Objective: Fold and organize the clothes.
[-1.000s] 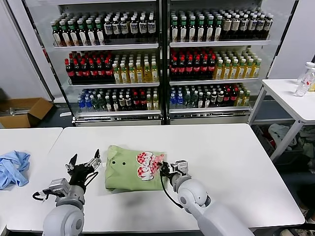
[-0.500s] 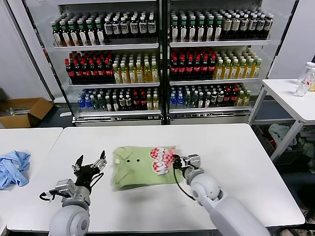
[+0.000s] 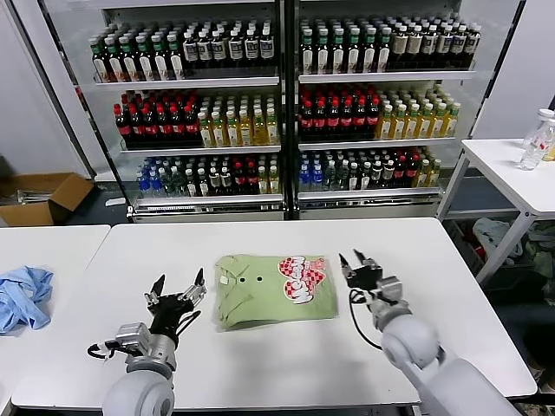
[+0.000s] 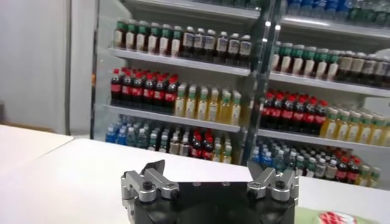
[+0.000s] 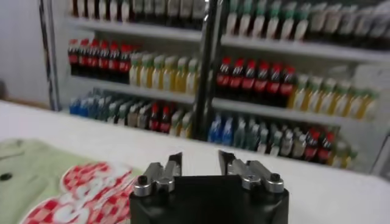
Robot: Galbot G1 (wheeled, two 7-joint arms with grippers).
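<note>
The light green polo shirt [image 3: 273,289] lies folded into a rectangle in the middle of the white table [image 3: 260,238], collar and dark buttons toward my left, red-and-white print [image 3: 301,276] toward my right. My right gripper [image 3: 358,263] hovers just off the shirt's right edge, open, with nothing between its fingers. In the right wrist view the shirt [image 5: 36,176] and its print [image 5: 91,195] lie beside the gripper [image 5: 200,159]. My left gripper [image 3: 178,290] stands wide open to the left of the shirt, apart from it, and is empty [image 4: 207,167].
A light blue garment [image 3: 23,295] lies bunched on the neighbouring table at far left. Drink coolers full of bottles [image 3: 277,104] stand behind the table. A small white side table [image 3: 512,173] with a bottle stands at the right. A cardboard box [image 3: 39,195] sits on the floor.
The right gripper dragged the shirt rightward across the table, then let go and opened, lifting clear of its right edge. The left gripper drifted right, still open.
</note>
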